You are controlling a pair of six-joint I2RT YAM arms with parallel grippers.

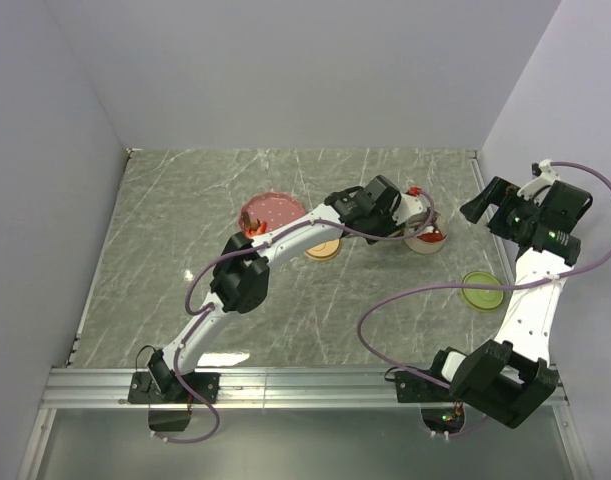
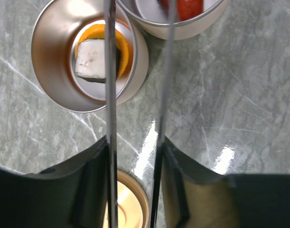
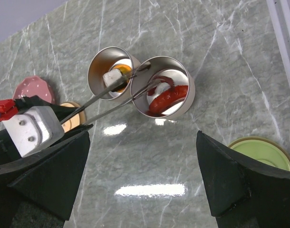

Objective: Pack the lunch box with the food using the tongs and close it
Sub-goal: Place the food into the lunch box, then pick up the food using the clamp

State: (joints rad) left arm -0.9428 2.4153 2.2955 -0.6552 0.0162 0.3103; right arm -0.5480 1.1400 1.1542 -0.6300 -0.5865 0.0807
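Your left gripper (image 2: 135, 164), half-closed, pinches the tongs (image 2: 110, 71); the right gripper (image 3: 142, 159) gapes empty. The block (image 2: 90, 59) sits in the tin (image 2: 49, 52) at 11 o'clock, under one tong arm; a sideways swing could clip the rim and tip it.

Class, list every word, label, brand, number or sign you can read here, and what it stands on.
None can be read.
The tongs, the sausage container, the container beside it, the pink plate and the green lid carry no print.
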